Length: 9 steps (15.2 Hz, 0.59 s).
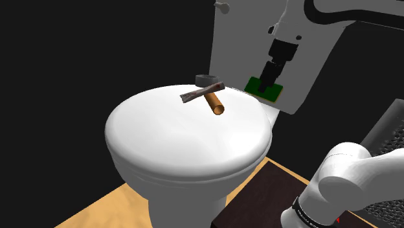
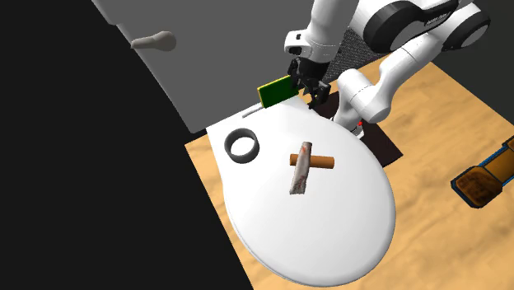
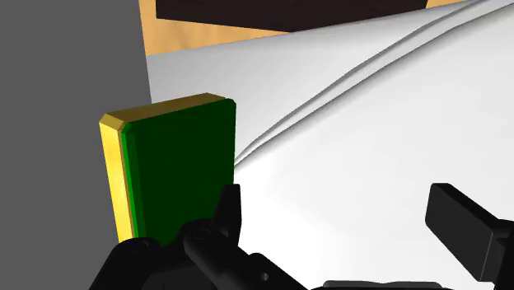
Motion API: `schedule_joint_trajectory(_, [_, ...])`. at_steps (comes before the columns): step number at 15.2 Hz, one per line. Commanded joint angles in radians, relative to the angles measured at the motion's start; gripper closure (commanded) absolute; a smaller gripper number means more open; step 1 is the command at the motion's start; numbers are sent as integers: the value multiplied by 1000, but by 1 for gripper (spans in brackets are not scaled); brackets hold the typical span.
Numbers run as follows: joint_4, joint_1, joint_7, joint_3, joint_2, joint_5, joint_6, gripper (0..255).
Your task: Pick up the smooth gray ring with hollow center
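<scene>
Item: smooth gray ring [image 2: 228, 147] [image 1: 202, 81], a short band with an open centre, lying flat.
Location: it sat on the white toilet lid [image 2: 329, 231] at the rear edge, close to the gray tank [image 2: 214, 58]. In the second exterior view it lay left of the crossed pieces and apart from them. In the shoulder view it sat just behind the stick's far end.
Neighbours: a brown cylinder [image 2: 324, 161] lay mid-lid with a mottled gray-brown stick [image 2: 301, 173] resting across it. A green block [image 3: 177, 165] with a yellow edge stood at the lid's rear corner by the tank.
Hand: the black hand [image 3: 338, 202] [image 2: 311, 86] hung over that rear corner, just beside the green block and well apart from the ring. Its fingers [image 3: 232, 202] stood wide with nothing between them.
Stage (judged): approach not yet made; the ring was untouched.
Handling (judged): probably light and rigid, not fragile. The smooth wall offered little friction, so a loose pinch could let it slip.
Hold (judged): one finger dropped into the hollow and the other outside, pinching the wall on the side away from the stick. Whether the open fingers could span the whole ring could not be told.
Risk (judged): the lid looked glossy and slightly domed, so a nudged ring could skate toward the tank or off the edge.
</scene>
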Motion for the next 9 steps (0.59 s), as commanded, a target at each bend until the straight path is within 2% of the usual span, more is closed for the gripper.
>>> schedule_joint_trajectory(1, [0,0,0,0,0,0,0,0])
schedule_joint_trajectory(9, [272,11,17,-10,365,41,34,0])
